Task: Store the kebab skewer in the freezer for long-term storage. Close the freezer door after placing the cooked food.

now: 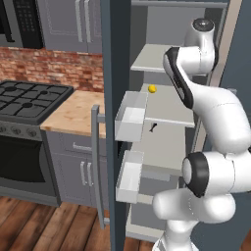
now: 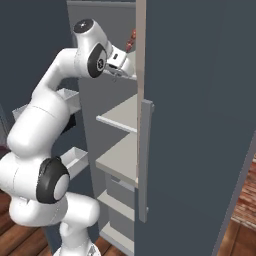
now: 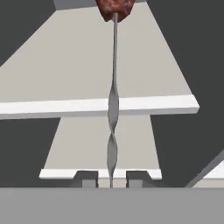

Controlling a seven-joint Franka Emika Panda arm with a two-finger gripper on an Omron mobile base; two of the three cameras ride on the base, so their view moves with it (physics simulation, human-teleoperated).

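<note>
Your gripper (image 3: 111, 183) is clamped on the bare end of the skewer (image 3: 113, 100), so the thin, twisted pale stick juts forward with its reddish-brown meat at the far tip, held above the freezer's (image 1: 166, 105) flat, pale grey shelves (image 3: 87, 70). Held that way, I judge the meat clears the shelf edge. The slate-grey door (image 1: 116, 98) stands wide open with its white bins (image 1: 131, 115).

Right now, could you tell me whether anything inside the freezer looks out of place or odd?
Nothing looks spilled or damaged. The kebab skewer is pinched in the shut gripper, held above the upper shelf. A small yellow ball lies loose on a middle shelf.
</note>
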